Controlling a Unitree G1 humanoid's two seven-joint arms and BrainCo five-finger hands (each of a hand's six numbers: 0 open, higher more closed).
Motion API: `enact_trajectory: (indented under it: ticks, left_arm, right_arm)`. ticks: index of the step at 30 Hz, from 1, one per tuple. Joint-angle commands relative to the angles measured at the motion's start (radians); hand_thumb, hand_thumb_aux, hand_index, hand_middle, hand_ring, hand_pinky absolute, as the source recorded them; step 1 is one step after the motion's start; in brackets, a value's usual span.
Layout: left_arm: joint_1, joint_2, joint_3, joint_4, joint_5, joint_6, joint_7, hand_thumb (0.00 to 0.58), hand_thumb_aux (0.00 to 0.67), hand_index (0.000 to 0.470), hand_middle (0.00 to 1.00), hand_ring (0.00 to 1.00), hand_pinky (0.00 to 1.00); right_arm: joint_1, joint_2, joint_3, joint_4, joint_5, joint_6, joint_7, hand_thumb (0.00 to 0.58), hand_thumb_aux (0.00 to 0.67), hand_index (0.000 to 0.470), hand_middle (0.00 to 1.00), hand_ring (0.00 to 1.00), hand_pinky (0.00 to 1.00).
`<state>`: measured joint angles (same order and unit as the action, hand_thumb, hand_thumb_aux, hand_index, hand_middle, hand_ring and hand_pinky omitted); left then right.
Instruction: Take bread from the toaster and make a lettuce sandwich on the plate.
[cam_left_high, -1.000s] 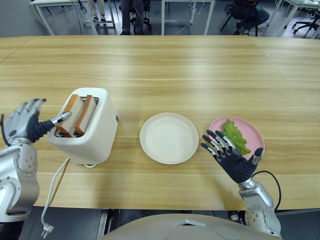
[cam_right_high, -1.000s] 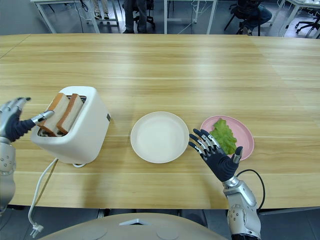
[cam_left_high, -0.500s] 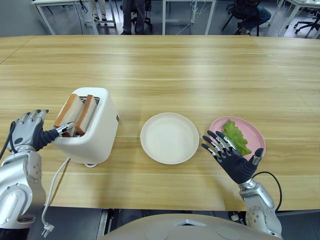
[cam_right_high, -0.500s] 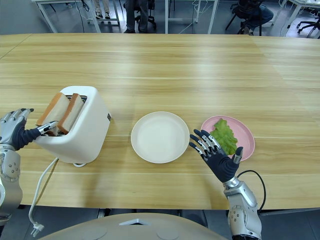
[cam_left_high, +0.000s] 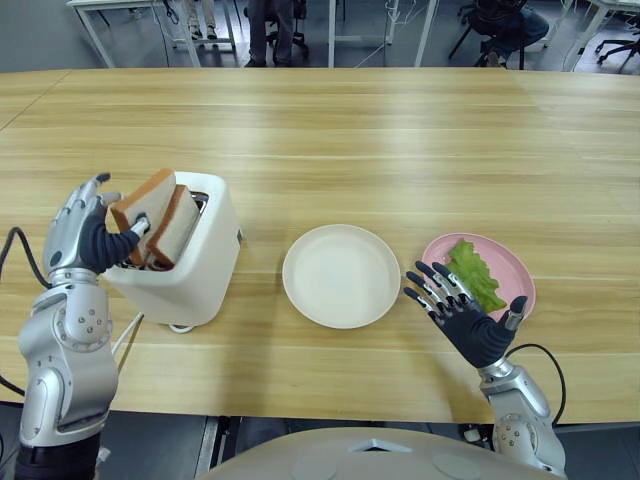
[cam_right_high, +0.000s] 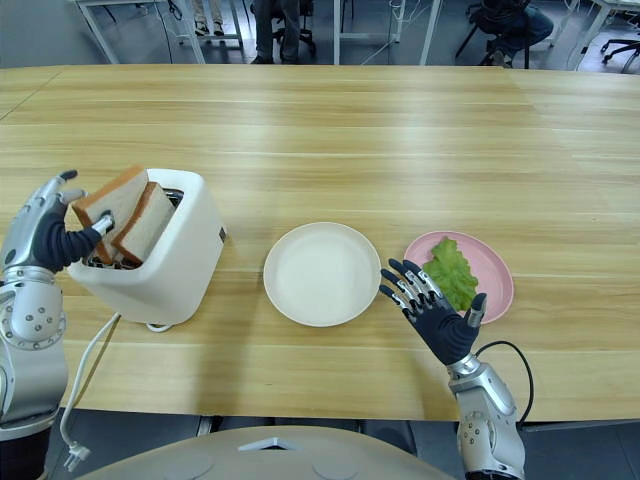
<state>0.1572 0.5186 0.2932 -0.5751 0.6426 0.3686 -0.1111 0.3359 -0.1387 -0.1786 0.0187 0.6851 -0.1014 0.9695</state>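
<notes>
The left hand (cam_left_high: 85, 235) has come up from the toaster's (cam_left_high: 195, 275) left flank to its top. A second ago only one fingertip touched the end of the outer bread slice (cam_left_high: 143, 205); now the fingers are clamped on that slice. It stands higher and more tilted than before, leaning out over the toaster's left edge, while the second slice (cam_left_high: 175, 225) sits lower in the slot beside it. So the first pull looks under way, and the carry across to the white plate (cam_left_high: 341, 276), to the right of the toaster, would come next (nothing lies on that plate yet).

The right hand (cam_left_high: 462, 315) has kept its place, well to the right of the toaster beyond the white plate, palm up with fingers spread and holding nothing. It hovers at the near rim of the pink plate (cam_left_high: 515, 265), the thing farthest from the toaster, where the lettuce (cam_left_high: 472, 272) lies untouched.

The lower edges of both slices are hidden inside the toaster, so I cannot tell whether the gripped one is free of the slot. The fingers behind the slice are covered by the bread, leaving the depth of the grip unclear. The far rim of the surface (cam_left_high: 400, 140) is cut off at both sides.
</notes>
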Motion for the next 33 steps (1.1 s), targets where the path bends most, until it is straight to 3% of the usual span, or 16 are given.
enact_trajectory:
  ticks: [1,3,4,6,9,10,11,12,13,20,25,30,33]
  left_arm:
    - [-0.028,-0.041,0.044,-0.031,-0.053,-0.047,0.049,0.58,0.67,0.46,0.01,0.01,0.01]
    - [-0.037,-0.064,0.064,-0.035,-0.073,-0.069,0.069,0.58,0.67,0.46,0.09,0.09,0.09]
    - [-0.041,-0.075,0.074,-0.038,-0.083,-0.08,0.082,0.58,0.67,0.46,0.17,0.17,0.17]
    - [-0.054,-0.092,0.096,-0.041,-0.106,-0.104,0.104,0.58,0.67,0.46,0.2,0.2,0.2]
    - [-0.086,-0.114,0.128,-0.045,-0.164,-0.142,0.126,0.58,0.67,0.46,0.64,0.64,0.64]
    - [-0.096,-0.12,0.135,-0.045,-0.188,-0.153,0.125,0.58,0.67,0.46,0.64,0.64,0.64]
    - [-0.109,-0.13,0.142,-0.045,-0.22,-0.16,0.125,0.58,0.67,0.46,0.83,0.83,0.83]
    - [-0.117,-0.135,0.146,-0.042,-0.24,-0.169,0.125,0.58,0.67,0.46,0.83,0.83,0.83]
    - [-0.122,-0.139,0.149,-0.038,-0.255,-0.18,0.125,0.58,0.67,0.46,0.98,0.98,0.98]
    - [-0.152,-0.173,0.155,-0.013,-0.378,-0.209,0.113,0.58,0.67,0.46,1.0,1.0,1.0]
    - [-0.239,-0.235,0.105,-0.073,-0.527,-0.16,0.088,0.58,0.67,0.46,1.0,1.0,1.0]
    - [-0.306,-0.373,-0.094,-0.083,-0.621,-0.075,0.069,0.58,0.67,0.46,1.0,1.0,1.0]
    - [-0.297,-0.454,-0.258,-0.037,-0.597,-0.064,0.07,0.58,0.67,0.46,1.0,1.0,1.0]
  right_arm:
    - [0.006,-0.007,0.0,-0.013,-0.009,0.008,-0.01,0.0,0.0,0.0,0.0,0.0,0.0]
    - [0.006,-0.007,0.0,-0.013,-0.009,0.008,-0.011,0.0,0.0,0.0,0.0,0.0,0.0]
    - [0.005,-0.007,0.0,-0.012,-0.009,0.008,-0.01,0.0,0.0,0.0,0.0,0.0,0.0]
    - [0.005,-0.007,-0.001,-0.011,-0.01,0.007,-0.01,0.0,0.0,0.0,0.0,0.0,0.0]
    - [0.006,-0.006,-0.002,-0.01,-0.009,0.005,-0.01,0.0,0.0,0.0,0.0,0.0,0.0]
    - [0.006,-0.006,-0.002,-0.01,-0.009,0.004,-0.01,0.0,0.0,0.0,0.0,0.0,0.0]
    - [0.005,-0.006,-0.003,-0.01,-0.009,0.004,-0.011,0.0,0.0,0.0,0.0,0.0,0.0]
    - [0.005,-0.006,-0.003,-0.01,-0.009,0.003,-0.01,0.0,0.0,0.0,0.0,0.0,0.0]
    - [0.005,-0.006,-0.003,-0.01,-0.008,0.003,-0.01,0.0,0.0,0.0,0.0,0.0,0.0]
    - [-0.001,-0.007,-0.002,-0.002,-0.012,0.0,-0.007,0.0,0.0,0.0,0.0,0.0,0.0]
    - [-0.008,-0.012,0.008,0.004,-0.037,-0.077,0.051,0.0,0.0,0.0,0.0,0.0,0.0]
    - [-0.063,-0.039,0.038,-0.097,-0.172,-0.125,-0.052,0.0,0.0,0.0,0.0,0.0,0.0]
    - [-0.11,-0.034,0.04,-0.175,-0.297,-0.225,-0.143,0.0,0.0,0.0,0.0,0.0,0.0]
